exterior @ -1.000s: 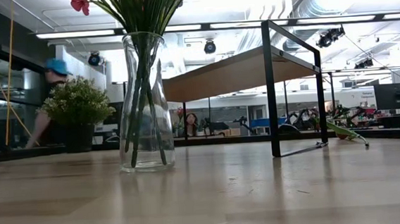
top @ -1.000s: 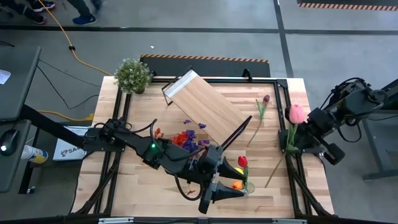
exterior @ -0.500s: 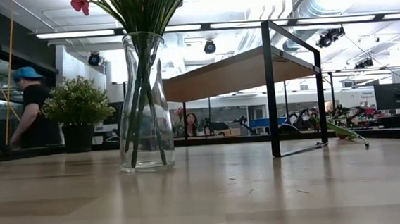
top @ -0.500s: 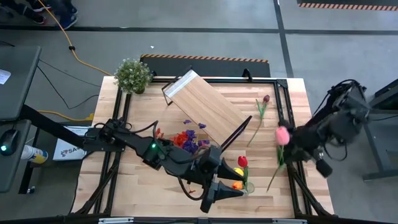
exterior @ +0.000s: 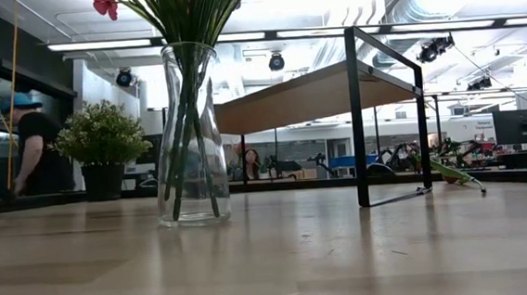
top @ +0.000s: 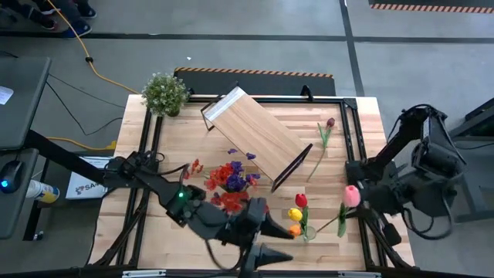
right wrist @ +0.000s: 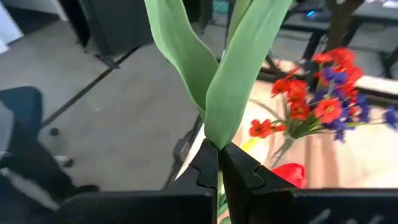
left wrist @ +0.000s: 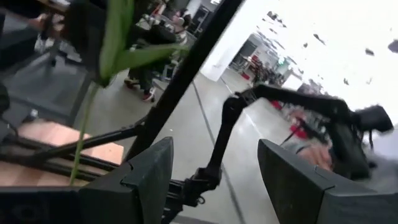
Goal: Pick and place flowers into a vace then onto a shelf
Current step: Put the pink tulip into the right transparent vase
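Pink tulip sits pinched by its green stem in my right claw, jaws pressed together at the base of its leaves so the bare stem end leads toward the vase just ahead, while my left claw hangs spread beside that vase, near the counter edge.

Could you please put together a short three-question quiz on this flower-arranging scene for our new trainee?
1. True or false: the right gripper is shut on the stem of the pink tulip.
2. Which lies flat on the tabletop beside the light-wood shelf? A) dark maroon tulip B) white rose C) blue iris
3. Fill in: the left gripper has its fingers ____.

Key: 1 true; 2 A; 3 open
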Available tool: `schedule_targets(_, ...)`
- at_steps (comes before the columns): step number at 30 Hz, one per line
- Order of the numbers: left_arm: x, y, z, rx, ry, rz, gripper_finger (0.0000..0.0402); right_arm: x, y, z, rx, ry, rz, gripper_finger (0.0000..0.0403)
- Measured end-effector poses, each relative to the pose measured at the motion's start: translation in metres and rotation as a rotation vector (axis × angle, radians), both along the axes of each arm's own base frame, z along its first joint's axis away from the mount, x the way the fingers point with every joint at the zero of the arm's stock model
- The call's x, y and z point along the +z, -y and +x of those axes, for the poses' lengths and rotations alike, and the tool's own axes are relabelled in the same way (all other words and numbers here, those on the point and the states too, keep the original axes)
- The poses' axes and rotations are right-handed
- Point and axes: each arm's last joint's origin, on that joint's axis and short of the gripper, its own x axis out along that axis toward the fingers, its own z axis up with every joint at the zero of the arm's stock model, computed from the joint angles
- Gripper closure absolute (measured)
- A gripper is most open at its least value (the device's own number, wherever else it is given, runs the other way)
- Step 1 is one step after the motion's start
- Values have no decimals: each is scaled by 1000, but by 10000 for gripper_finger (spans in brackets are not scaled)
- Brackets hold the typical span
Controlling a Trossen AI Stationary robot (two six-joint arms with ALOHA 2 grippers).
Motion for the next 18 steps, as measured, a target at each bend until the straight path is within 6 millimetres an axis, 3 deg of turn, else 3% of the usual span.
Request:
schedule_targets(8, 0, 29, -20, -29, 47, 177, 135, -7, -18, -11, -96, 29, -23, 402)
schedule_targets(18, -6, 45, -34, -41, 22, 294, 135, -29, -46, -2, -198, -8, -54, 402)
